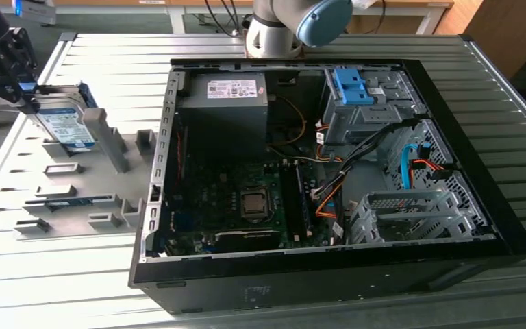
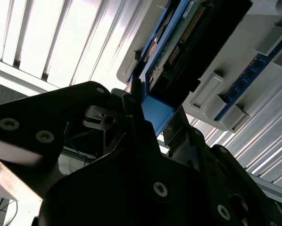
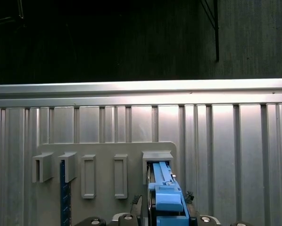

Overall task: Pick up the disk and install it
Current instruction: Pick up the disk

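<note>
while between closing jaws, disk (image 1: 69,127) on edge

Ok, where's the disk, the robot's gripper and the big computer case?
disk (image 1: 66,129): exterior view, on its white-and-blue label.
gripper (image 1: 27,101): exterior view, between its fingertips, at the disk's top edge.
computer case (image 1: 336,291): exterior view, on its black outer wall.

Disk (image 1: 66,127) upright in holder tray (image 1: 90,184), exterior view's left of computer case (image 1: 509,233), both on table (image 1: 62,281)
</note>
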Controlling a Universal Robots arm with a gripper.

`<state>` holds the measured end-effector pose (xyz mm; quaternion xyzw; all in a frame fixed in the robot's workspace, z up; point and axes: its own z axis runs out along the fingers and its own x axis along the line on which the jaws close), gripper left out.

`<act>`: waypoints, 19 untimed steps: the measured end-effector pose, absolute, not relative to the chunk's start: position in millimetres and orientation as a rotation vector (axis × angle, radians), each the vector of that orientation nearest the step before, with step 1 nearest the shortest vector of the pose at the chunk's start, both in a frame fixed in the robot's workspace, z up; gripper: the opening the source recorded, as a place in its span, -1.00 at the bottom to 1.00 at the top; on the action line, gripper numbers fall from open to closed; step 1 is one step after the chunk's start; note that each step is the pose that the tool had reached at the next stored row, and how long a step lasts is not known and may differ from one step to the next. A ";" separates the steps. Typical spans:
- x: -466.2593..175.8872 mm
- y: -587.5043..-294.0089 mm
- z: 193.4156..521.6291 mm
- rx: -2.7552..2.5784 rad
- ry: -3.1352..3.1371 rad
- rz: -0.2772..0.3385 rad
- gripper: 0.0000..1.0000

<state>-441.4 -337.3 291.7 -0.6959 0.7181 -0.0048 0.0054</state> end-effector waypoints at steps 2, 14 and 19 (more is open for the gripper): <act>-441.4 -337.3 291.6 -2.179 2.248 -0.015 -0.14; -441.4 -337.3 291.1 -2.179 2.248 -0.015 -0.27; -441.4 -337.3 291.5 -2.179 2.248 -0.015 -0.27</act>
